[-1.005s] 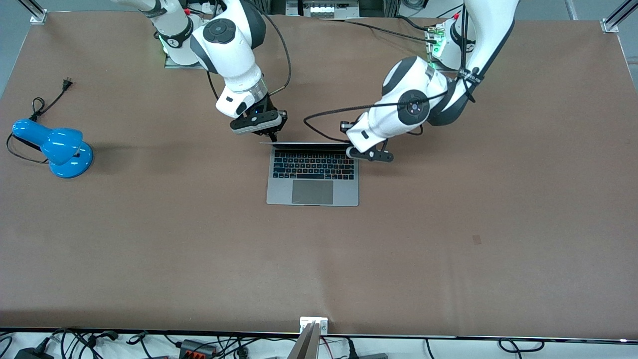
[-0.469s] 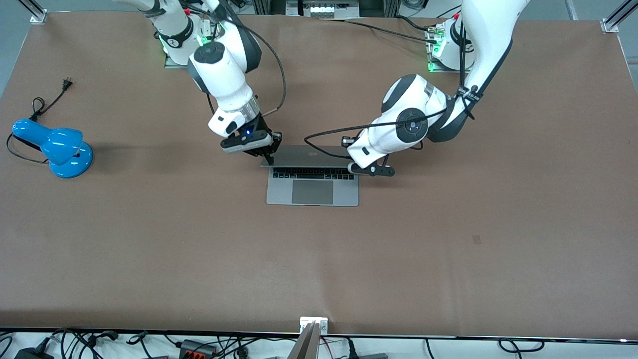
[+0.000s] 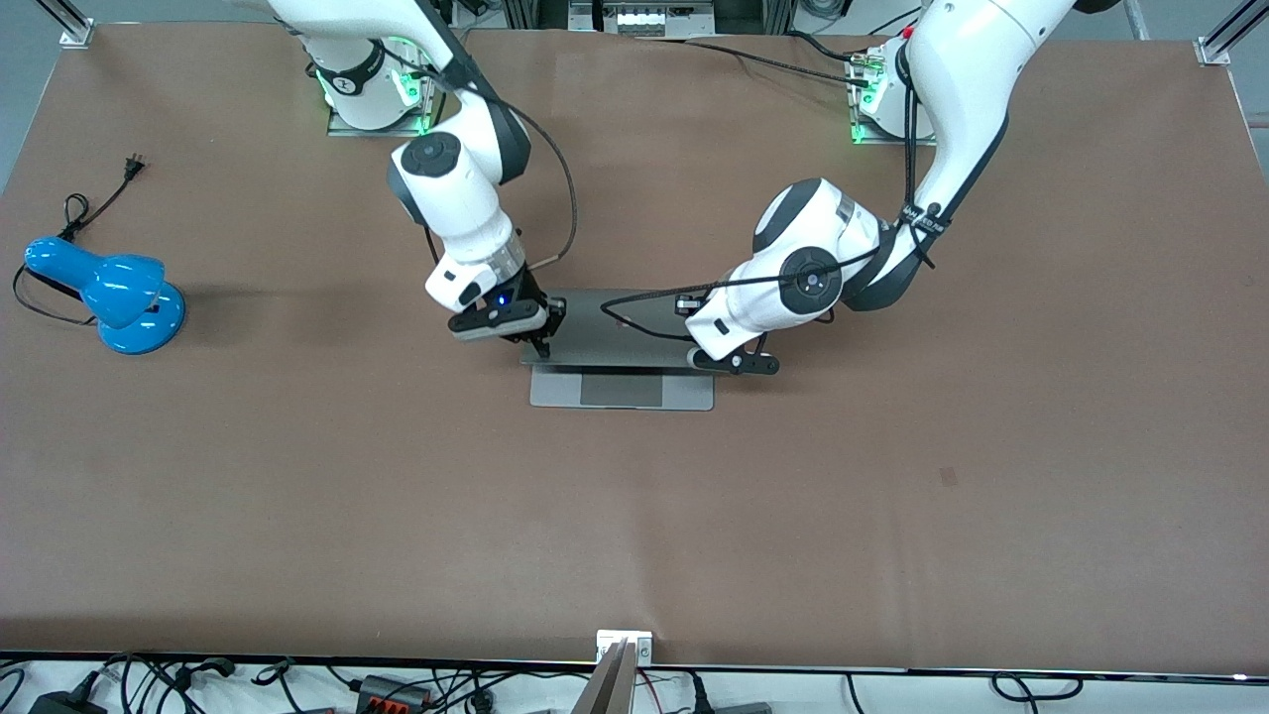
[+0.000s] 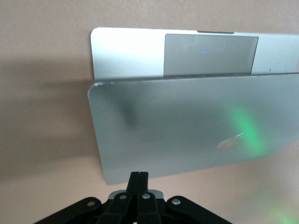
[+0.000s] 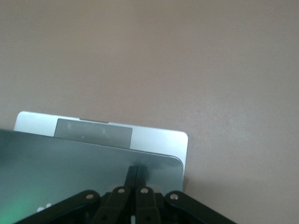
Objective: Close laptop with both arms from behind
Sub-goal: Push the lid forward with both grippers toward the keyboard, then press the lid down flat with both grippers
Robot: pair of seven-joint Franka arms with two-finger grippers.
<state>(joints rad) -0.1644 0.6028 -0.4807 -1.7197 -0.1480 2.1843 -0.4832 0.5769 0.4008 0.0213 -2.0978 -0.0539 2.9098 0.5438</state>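
Our left pincer (image 3: 706, 355) and right pincer (image 3: 540, 347), both pinched shut and holding nothing, press the laptop (image 3: 622, 389) lid near its opposite side edges; it is mostly lowered, front strip uncovered at six o'clock.

This is a robotics lab. Two white jointed arms (image 3: 466, 198) are bolted to one edge of a wide brown surface (image 3: 892, 496) framed by metal posts (image 3: 69, 25). Loose cables and power adapters (image 3: 387, 686) lie along the front edge, and green lights (image 3: 861, 117) glow at the arm bases.
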